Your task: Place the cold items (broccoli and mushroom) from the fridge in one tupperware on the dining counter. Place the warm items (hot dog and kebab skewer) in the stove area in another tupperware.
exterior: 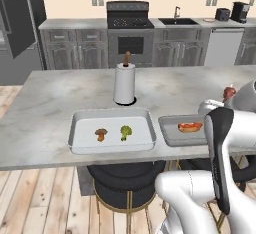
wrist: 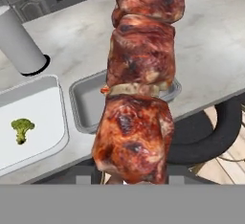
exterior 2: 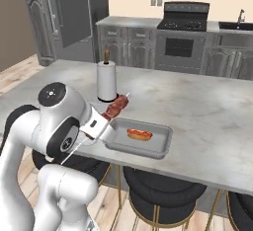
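From the left I count one paper towel roll (exterior: 124, 84), then two tupperware trays side by side on the near counter edge: the left tupperware (exterior: 82, 120) holds one mushroom (exterior: 101, 134) and one broccoli (exterior: 125, 132), the right tupperware (exterior 2: 163, 137) one hot dog (exterior 2: 139, 134). My gripper (exterior 2: 97, 124) hangs just off that right tray's near-left corner, fingers pinching the one kebab skewer (exterior 2: 116, 106), tilted up above the tray.

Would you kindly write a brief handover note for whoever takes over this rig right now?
Gripper: shut on the kebab skewer, held over the near edge of the dining counter, beside the grey tupperware.
Done: broccoli and mushroom lie in the white tupperware; hot dog lies in the grey one.
Left: set the skewer in with the hot dog and open the jaws.
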